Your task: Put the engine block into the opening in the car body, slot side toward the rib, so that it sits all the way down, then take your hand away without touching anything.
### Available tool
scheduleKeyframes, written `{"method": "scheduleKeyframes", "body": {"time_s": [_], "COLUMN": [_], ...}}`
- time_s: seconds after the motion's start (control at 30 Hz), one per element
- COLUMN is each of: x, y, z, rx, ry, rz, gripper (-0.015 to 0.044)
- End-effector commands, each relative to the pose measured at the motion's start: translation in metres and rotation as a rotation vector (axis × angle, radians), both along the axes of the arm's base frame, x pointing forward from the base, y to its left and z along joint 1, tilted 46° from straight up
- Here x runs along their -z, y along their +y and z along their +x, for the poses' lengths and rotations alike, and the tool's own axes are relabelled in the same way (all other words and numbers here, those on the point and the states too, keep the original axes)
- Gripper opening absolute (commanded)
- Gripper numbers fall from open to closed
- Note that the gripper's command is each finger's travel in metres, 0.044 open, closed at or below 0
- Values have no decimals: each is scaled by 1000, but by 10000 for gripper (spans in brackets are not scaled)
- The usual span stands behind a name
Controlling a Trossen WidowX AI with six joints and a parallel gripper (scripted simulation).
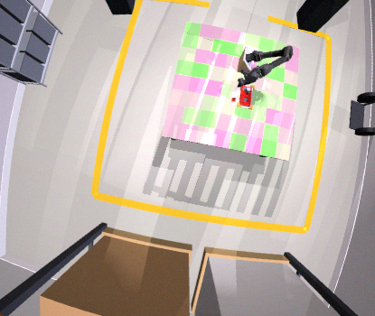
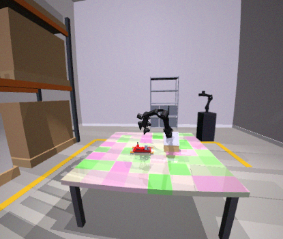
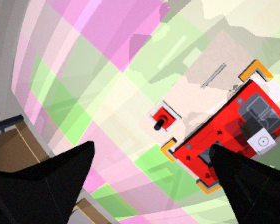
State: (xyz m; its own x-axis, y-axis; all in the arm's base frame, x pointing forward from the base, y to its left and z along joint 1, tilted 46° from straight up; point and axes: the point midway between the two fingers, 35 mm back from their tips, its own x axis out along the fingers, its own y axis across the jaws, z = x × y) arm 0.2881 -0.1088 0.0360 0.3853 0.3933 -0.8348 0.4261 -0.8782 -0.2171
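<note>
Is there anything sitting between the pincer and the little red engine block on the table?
Nothing visible does. The pincer hangs open and empty above the table, and the wrist view shows only bare checkered surface between its fingers and the engine block, which lies beside the red car body.

The square table top [image 1: 211, 117] wore a checkered patchwork of pink, light green and cream squares. At centre right of the wrist view, the boxy car body [image 3: 240, 132] was bright red with orange corner brackets and a grey, white-capped part on top. Beside it at frame centre, the small engine block [image 3: 163, 119] was red with a black piece on it. The two broad gripper fingers along the lower edge were black. Yellow floor tape [image 1: 100, 135] framed the table.
</note>
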Motion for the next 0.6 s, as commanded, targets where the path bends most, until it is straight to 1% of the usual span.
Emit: {"method": "scheduleKeyframes", "body": {"time_s": [0.0,0.57], "x": [-5,-37], "y": [18,100], "z": [-2,-25], "rx": [38,266], "ry": [50,427], "rz": [80,445], "gripper": [440,440]}}
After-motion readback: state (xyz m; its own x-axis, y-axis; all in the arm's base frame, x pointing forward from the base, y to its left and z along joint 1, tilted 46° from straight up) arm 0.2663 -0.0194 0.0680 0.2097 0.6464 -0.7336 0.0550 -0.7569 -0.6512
